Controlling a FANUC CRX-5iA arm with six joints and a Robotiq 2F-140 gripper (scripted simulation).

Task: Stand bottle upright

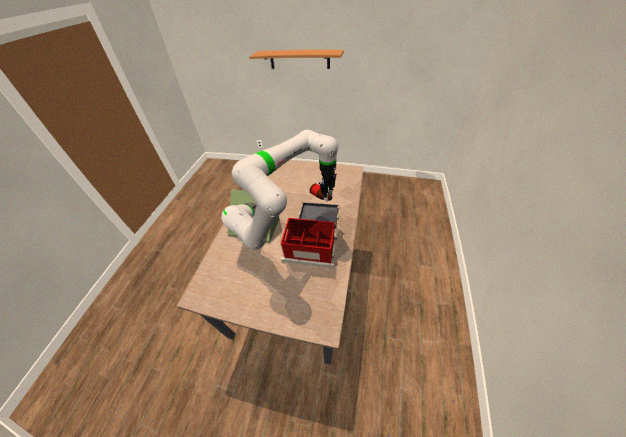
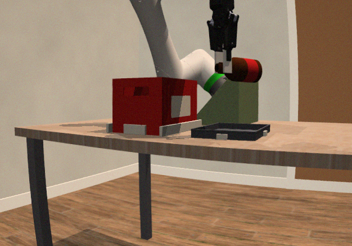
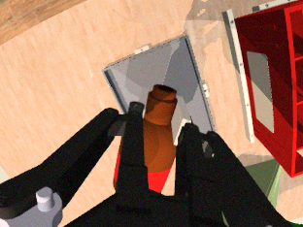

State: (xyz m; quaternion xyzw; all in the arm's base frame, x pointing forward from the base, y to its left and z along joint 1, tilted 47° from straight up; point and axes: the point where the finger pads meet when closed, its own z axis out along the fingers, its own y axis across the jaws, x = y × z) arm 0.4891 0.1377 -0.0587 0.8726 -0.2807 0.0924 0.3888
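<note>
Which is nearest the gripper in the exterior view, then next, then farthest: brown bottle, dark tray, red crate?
1. Brown glass bottle with a red label: held by its neck in the gripper, lying sideways.
2. Dark shallow tray: on the table, below.
3. Red plastic crate: lower and to the left.

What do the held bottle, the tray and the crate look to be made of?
Bottle: brown, faintly glossy, likely glass or plastic, with a red label band. Tray: dark, matte, thin low walls, probably plastic or painted metal. Crate: opaque red, moulded handle slot, inner dividers, looks like plastic. The gripper pinches the bottle's neck.
</note>
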